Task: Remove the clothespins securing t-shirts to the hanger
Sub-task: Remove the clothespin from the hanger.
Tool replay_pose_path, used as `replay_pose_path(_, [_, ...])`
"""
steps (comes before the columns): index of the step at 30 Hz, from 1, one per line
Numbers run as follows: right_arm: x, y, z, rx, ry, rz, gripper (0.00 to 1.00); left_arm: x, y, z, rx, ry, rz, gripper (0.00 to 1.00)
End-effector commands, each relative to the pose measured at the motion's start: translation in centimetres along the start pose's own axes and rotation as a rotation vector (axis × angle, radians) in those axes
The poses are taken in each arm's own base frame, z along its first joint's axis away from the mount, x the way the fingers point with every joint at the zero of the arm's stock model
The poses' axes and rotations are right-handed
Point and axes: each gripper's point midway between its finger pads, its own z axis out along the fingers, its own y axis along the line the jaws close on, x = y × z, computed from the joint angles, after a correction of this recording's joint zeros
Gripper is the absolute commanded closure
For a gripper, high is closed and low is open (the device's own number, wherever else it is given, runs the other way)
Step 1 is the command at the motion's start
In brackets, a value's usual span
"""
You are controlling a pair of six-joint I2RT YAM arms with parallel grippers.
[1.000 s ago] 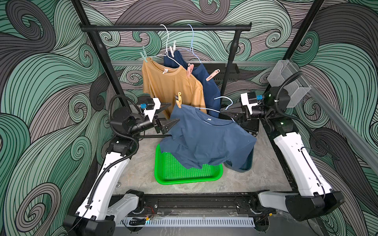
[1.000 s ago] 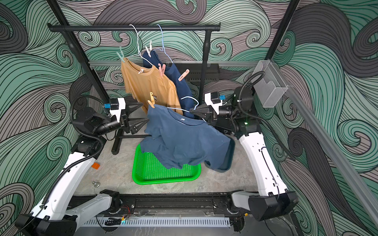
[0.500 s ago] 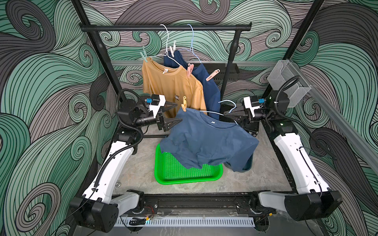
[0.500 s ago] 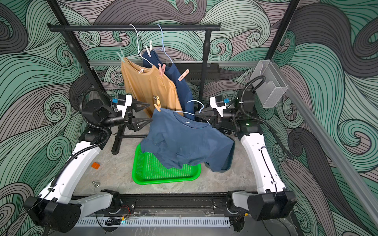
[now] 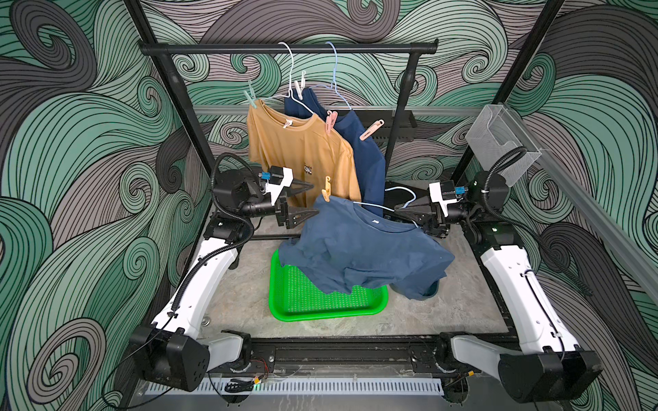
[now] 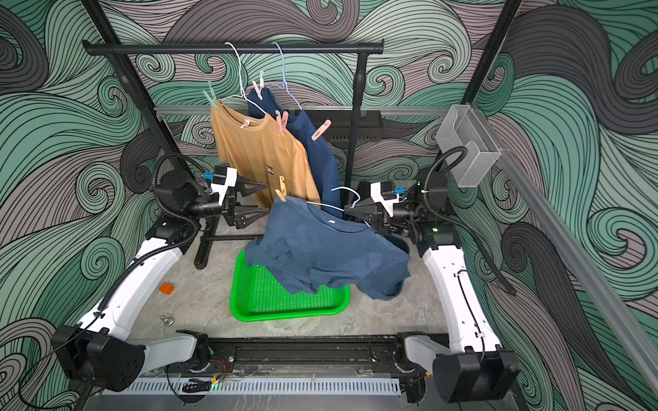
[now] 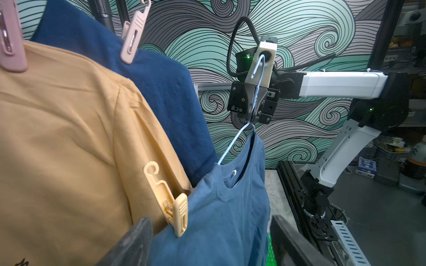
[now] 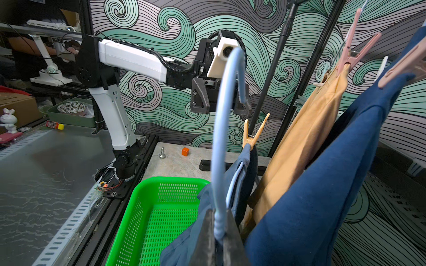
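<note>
My left gripper [image 5: 315,198], jaws apart, faces the upright yellow clothespin [image 5: 325,187] just ahead on the shoulder of the blue t-shirt [image 5: 356,249]; my right gripper [image 5: 398,212] clamps the neck of the light-blue hanger [image 8: 217,161].

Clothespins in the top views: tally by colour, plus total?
mint clothespin: 1
white clothespin: 1
pink clothespin: 1
peach clothespin: 1
yellow clothespin: 1
Total: 5

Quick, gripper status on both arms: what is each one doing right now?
Left gripper: open, empty, jaws spread near the yellow clothespin.
Right gripper: shut on the light blue hanger of the blue t-shirt.
</note>
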Motion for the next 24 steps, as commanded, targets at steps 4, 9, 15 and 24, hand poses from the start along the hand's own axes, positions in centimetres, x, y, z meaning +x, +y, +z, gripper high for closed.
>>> replay_pose_path(4, [-0.3,1.5,-0.4,-0.029,-0.018,0.004,1.0,0.6,0.1,0.6,0.098,0.001,-0.021,0.22])
replay_pose_path(9, [-0.6,1.9,-0.4,-0.034,-0.022,-0.005,1.0,0.8,0.8,1.2,0.142,0.009,-0.078,0.25])
replay_pose_path(15, [-0.5,1.8,-0.3,-0.05,-0.028,0.0,1.0,1.1,1.5,2.3,0.193,0.018,-0.168,0.36])
replay_pose_path(24, [-0.7,1.5,0.3,-0.077,-0.037,0.001,1.0,1.2,1.0,3.1,0.225,0.02,-0.17,0.41])
